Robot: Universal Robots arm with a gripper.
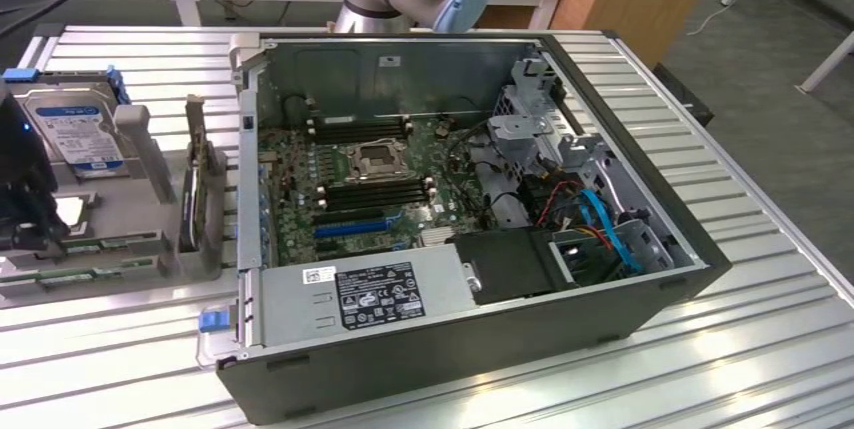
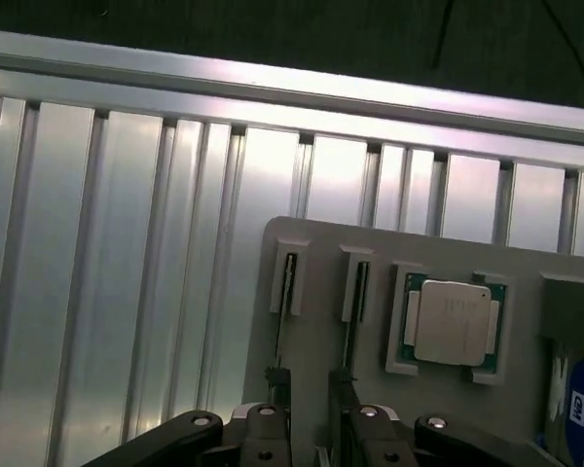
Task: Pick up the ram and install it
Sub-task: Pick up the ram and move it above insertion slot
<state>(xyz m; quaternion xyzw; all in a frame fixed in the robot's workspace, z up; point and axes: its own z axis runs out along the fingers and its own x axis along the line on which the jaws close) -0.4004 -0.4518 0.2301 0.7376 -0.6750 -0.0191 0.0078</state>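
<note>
Two ram sticks stand on edge in the slots of a grey holder; one ram stick and the other run back under my gripper. Its two fingers hang just above the holder, a narrow gap between them and nothing in it. In the exterior view the green sticks lie along the holder's front edge, with the dark gripper over their far-left end. The motherboard's black memory slots sit inside the open computer case.
On the holder, a square silver processor sits beside the sticks, and a blue-labelled hard drive stands past it. An upright grey bracket rises from the holder itself. The ribbed aluminium table extends around.
</note>
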